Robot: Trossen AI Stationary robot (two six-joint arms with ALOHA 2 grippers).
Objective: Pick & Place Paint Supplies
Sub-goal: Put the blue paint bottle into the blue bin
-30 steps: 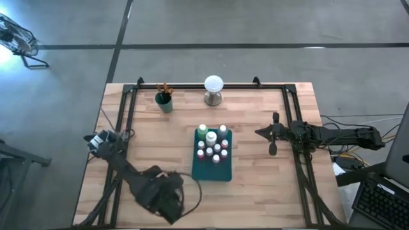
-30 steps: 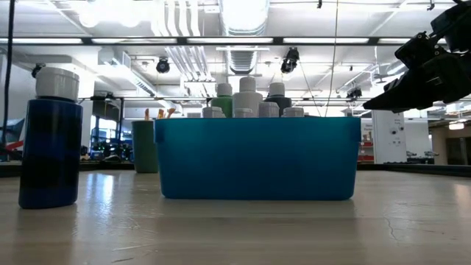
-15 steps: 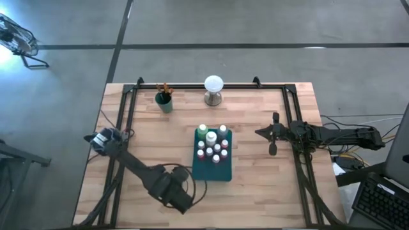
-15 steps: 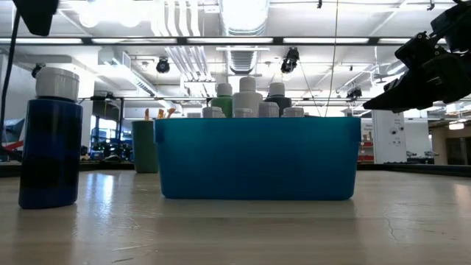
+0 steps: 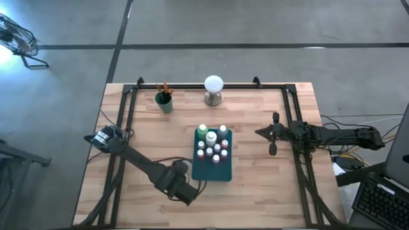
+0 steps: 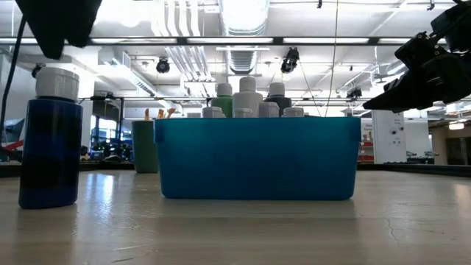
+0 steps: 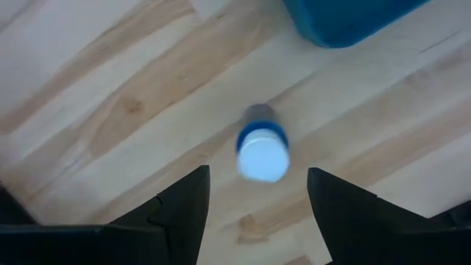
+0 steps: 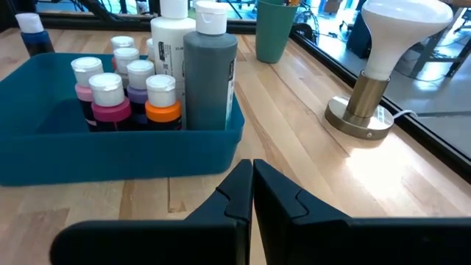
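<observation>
The left gripper hangs above a blue bottle with a white cap, which stands upright on the wooden table just beside the near left corner of the teal tray. In the left wrist view its two dark fingers are spread wide, one on each side of the bottle and apart from it, and they hold nothing. In the low view the same bottle stands alone to the left of the tray, with the dark gripper over its cap. Inside the tray are the other paint bottles: small ones with white caps, a tall white one and a tall grey one. A green cup with brushes stands near the far edge of the table, next to the white ball on a metal base. The right gripper waits to the right of the tray, with its fingers pressed together and empty.
</observation>
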